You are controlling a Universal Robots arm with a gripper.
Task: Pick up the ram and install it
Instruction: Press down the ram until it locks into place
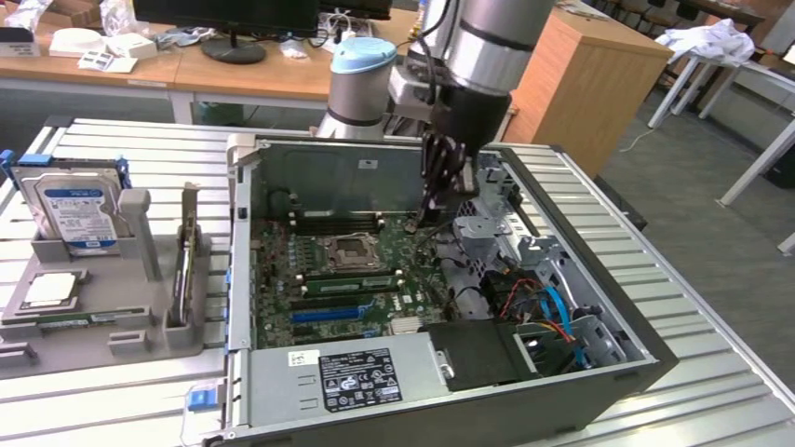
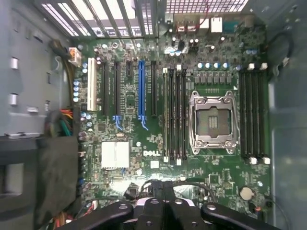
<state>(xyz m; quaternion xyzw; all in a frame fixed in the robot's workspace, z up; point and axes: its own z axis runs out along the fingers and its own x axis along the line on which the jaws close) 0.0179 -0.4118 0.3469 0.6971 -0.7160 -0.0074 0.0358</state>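
While its gripper [image 1: 429, 219] hangs closed and empty-looking over the motherboard [image 2: 144, 143] inside the open computer case [image 1: 242, 279], the arm gives no clear sign of how far the work on the ram has come. The ram [image 1: 350, 282] appears as a green stick. Whether it is fully latched in a slot cannot be told. Any further move, by this reading, depends on that. The case lies on a slatted metal counter [image 1: 125, 140] beside a grey parts holder [image 1: 149, 326] with a hard drive [image 1: 73, 209]. Wooden desks [image 1: 249, 79] and a monitor [image 1: 223, 14] stand behind.
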